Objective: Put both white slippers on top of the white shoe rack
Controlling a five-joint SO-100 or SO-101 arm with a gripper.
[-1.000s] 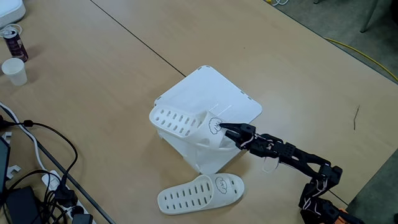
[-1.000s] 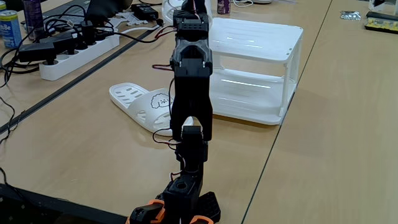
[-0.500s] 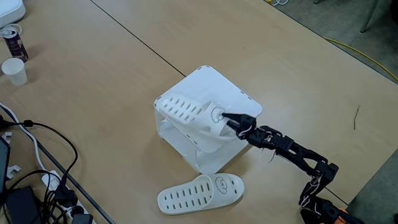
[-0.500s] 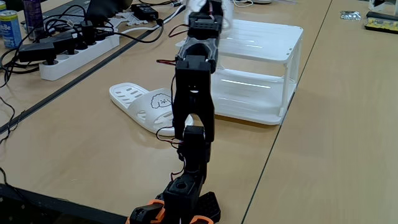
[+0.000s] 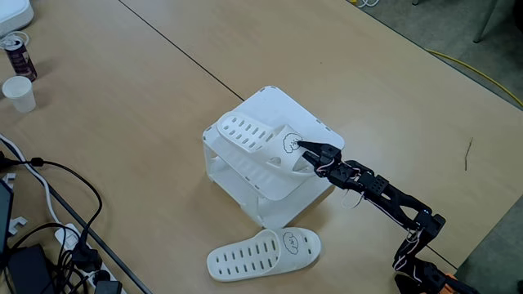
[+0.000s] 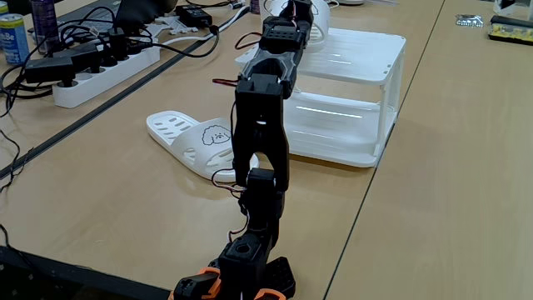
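Inspected from a high fixed view: gripper (image 5: 299, 146) clenched on the strap at the toe end of one white slipper (image 5: 260, 143), which lies across the top of the white shoe rack (image 5: 306, 124), slotted heel end toward the left of that view, near edge within the rack's top. Drawn face beside the fingertips. Second white slipper (image 5: 263, 251) flat on the table (image 5: 147, 106), near the rack's front corner, apart from it.

From a low fixed view behind the arm: arm (image 6: 260, 133) stretched away toward the shoe rack (image 6: 366, 92), hiding the held slipper only in part; jaw state not readable there. Open sides and lower shelf of the rack plain here. Slipper on the table (image 6: 190, 143) left of the arm, face uppermost.

Surface: light wood-grain tabletop with a dark seam running diagonally. Paper cup (image 5: 19, 93) and can (image 5: 16, 53) at far left in the high view; power strip (image 6: 100, 65) and tangled black cables (image 6: 58, 58) at left in the low view. Grey floor with a yellow cable (image 5: 474, 69) beyond the table edge.
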